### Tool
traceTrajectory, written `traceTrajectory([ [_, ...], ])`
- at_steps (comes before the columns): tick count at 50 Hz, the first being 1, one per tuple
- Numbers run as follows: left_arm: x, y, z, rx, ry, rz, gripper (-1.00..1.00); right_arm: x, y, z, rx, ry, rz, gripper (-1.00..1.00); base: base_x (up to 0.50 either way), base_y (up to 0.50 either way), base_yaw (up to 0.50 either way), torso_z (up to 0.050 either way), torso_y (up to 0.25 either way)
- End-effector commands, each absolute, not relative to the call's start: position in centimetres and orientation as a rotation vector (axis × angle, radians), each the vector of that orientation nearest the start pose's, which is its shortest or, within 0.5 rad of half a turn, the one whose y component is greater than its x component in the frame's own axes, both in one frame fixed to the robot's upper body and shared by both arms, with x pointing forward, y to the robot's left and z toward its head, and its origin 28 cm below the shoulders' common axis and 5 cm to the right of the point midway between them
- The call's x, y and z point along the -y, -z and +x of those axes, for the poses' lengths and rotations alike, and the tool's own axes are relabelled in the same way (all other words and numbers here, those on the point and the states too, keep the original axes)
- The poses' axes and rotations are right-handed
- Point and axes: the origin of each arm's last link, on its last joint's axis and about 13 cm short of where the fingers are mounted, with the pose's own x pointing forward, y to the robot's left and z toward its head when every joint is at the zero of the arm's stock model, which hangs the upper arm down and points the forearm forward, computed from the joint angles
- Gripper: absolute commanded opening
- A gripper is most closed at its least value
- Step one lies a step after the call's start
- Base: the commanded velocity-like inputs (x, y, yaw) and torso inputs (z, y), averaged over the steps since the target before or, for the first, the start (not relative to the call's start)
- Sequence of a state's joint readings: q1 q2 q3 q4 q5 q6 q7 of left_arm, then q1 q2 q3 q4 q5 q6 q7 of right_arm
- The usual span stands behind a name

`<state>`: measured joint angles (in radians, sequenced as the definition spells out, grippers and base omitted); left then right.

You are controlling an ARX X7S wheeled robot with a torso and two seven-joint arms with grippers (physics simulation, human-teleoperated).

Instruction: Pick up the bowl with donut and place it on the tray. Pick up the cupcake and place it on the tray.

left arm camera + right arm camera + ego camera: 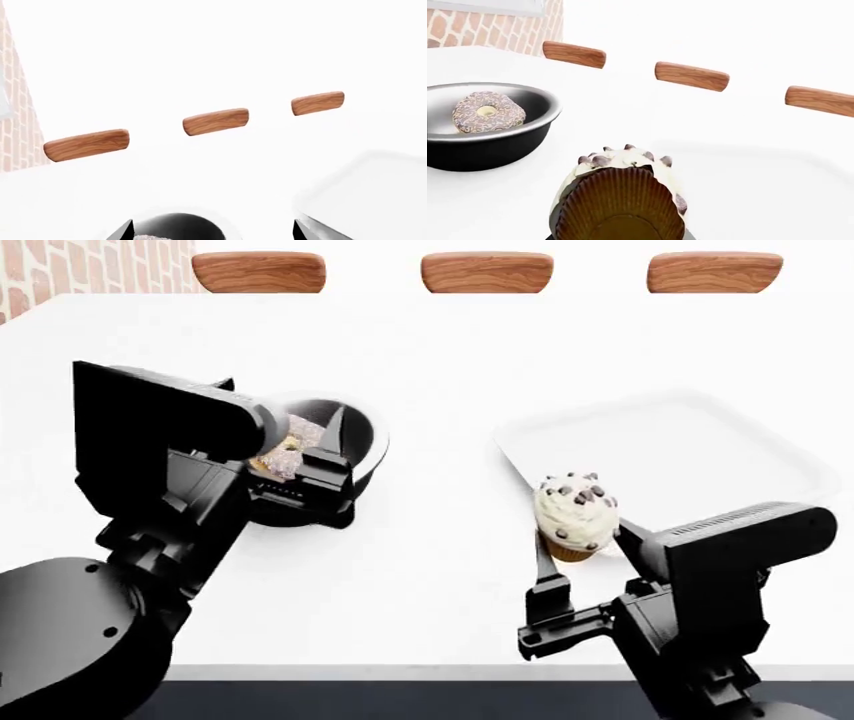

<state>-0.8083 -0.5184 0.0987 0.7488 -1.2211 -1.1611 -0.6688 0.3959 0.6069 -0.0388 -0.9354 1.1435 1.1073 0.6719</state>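
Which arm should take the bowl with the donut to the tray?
Left. Its end effector is already at the bowl holding the donut. The right end effector is occupied at the cupcake, by the tray's near edge.

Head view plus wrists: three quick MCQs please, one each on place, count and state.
1. Where is the donut?
A. on the tray
B. in the bowl
C. on the bare table

2. How many wooden slabs line the far edge?
A. two
B. three
C. four

3. How does the left gripper stand?
A. open
B. shut on the donut
C. out of view

Answers:
1 B, the donut lies inside the bowl.
2 B, the head view shows three wooden slabs in a row.
3 A, the left wrist view shows the left gripper with its fingers wide apart.
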Motion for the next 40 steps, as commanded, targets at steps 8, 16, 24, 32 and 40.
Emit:
traceTrajectory([
  [8,-21.6,-27.8,21.5,-0.056,0.388,0.255,1.0,12.3,-19.7,16.6,0.009,-0.179,-0.151,-1.0,0.0,0.0,0.0,0.0,0.0],
  [16,-21.8,-28.5,22.1,-0.141,0.416,0.299,1.0,12.3,-19.7,16.8,0.009,-0.17,-0.153,-1.0,0.0,0.0,0.0,0.0,0.0],
  [24,-22.0,-29.1,22.6,-0.184,0.453,0.356,1.0,12.2,-19.8,17.0,0.008,-0.177,-0.146,-1.0,0.0,0.0,0.0,0.0,0.0],
  [32,-22.4,-28.9,23.6,-0.221,0.475,0.421,1.0,12.1,-19.9,17.1,0.001,-0.177,-0.158,-1.0,0.0,0.0,0.0,0.0,0.001],
  [40,-23.0,-28.5,24.7,-0.273,0.483,0.428,1.0,12.1,-19.8,17.2,-0.007,-0.177,-0.164,-1.0,0.0,0.0,0.0,0.0,0.0],
])
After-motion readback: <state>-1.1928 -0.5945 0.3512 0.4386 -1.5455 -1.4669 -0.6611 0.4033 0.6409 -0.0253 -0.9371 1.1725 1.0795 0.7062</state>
